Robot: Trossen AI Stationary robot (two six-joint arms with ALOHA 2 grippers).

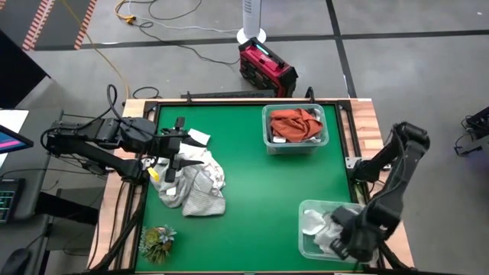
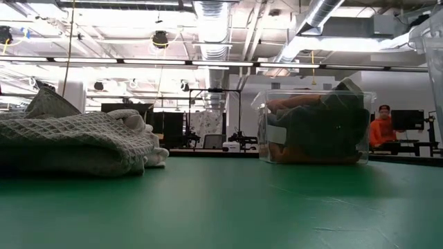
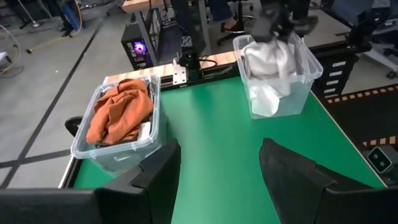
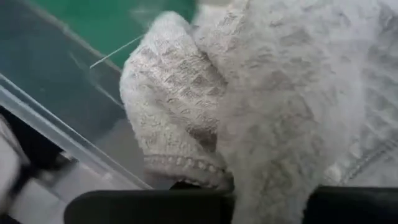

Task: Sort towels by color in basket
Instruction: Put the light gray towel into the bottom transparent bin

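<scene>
The right end effector is lowered into a clear plastic bin at the near right corner of the green bench. Pale knitted towels fill the right wrist view directly in front of it, pressed against the bin's transparent wall; its fingers are closed, and partly hidden by the fabric. From the left wrist view the same bin is seen holding white and pale grey towels, with the right arm reaching down into it from above.

The left end effector is held over the left side of the bench, its fingers spread apart with only bare green surface between them. Just beside and partly under it a heap of towels lies on the bench, made up of grey waffle-weave and white pieces; in the low view this heap is seen resting flat on the surface.

At the far side of the bench a second clear bin is placed, and a rust-orange towel is piled in it together with a darker piece. A small green leafy tuft lies at the near left corner, well apart from both bins.
</scene>
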